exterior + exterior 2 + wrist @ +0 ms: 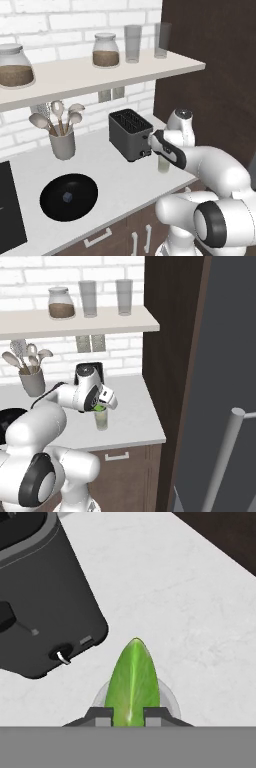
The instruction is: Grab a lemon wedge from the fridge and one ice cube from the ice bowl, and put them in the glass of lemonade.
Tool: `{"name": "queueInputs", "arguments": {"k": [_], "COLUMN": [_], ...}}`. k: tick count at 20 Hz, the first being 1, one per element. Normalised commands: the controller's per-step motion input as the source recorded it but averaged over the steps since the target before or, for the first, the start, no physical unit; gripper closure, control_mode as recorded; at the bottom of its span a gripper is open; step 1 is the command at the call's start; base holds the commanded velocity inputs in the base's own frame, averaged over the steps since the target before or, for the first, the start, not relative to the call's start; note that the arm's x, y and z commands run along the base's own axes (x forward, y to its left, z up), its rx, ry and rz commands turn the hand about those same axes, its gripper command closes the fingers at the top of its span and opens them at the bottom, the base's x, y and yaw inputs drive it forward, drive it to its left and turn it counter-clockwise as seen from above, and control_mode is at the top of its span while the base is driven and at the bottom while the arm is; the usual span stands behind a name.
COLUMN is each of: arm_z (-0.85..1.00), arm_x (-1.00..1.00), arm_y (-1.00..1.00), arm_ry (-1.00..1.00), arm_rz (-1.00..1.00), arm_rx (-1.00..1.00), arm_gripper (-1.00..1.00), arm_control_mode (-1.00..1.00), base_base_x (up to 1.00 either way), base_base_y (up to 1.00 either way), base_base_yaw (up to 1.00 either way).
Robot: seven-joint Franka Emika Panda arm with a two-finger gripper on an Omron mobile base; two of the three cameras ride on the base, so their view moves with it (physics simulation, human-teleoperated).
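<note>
Standing upright between the two dark fingers [103, 716], the wedge [133, 679] is clamped at its lower end, its pointed tip clear of them. The gripper [128, 717] hangs directly over the glass [169, 698], whose rim shows as a pale arc on either side of the wedge; the wedge is above the mouth, not in the liquid. In the right base view the wedge [101, 406] shows as a green spot under the gripper [103, 404], just over the glass [101, 420], which holds pale yellow-green liquid and stands on the white worktop [135, 416].

The glass [163, 165] stands just beside the front corner of the black toaster [129, 134], near the worktop's right end, partly hidden by the arm.

The black bowl [69, 197] sits well to the left, near the front edge of the worktop [115, 175]. One small grey-blue cube [66, 198] lies at its centre.

A grey pot [62, 144] behind the bowl holds spoons and ladles. On the shelf [90, 75] stand two jars [106, 50] with brown contents and two tall clear tumblers [132, 44], both empty.

The grey fridge door [225, 356] stands at the right, its handle [222, 461] in the foreground.
</note>
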Motion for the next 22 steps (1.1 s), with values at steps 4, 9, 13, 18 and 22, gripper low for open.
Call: {"name": "queueInputs", "arguments": {"k": [4,9,13,18,22], "arm_z": [-0.08,0.00,0.00,0.00,0.01], "arm_x": [0.00,0.00,0.00,0.01,-0.23], "arm_y": [0.00,0.00,0.00,0.00,0.00], "arm_ry": [0.00,0.00,0.00,0.00,-0.03], "arm_rz": [0.00,0.00,0.00,0.00,0.00], "arm_rx": [0.00,0.00,0.00,0.00,0.00], "arm_gripper": [1.00,-1.00,-1.00,-1.00,-1.00], "arm_control_mode": [-1.00,-1.00,-1.00,-1.00,-1.00], "base_base_x": [0.00,0.00,0.00,0.00,0.00], "base_base_y": [0.00,0.00,0.00,0.00,0.00], "base_base_yaw": [0.00,0.00,0.00,0.00,0.00]}}
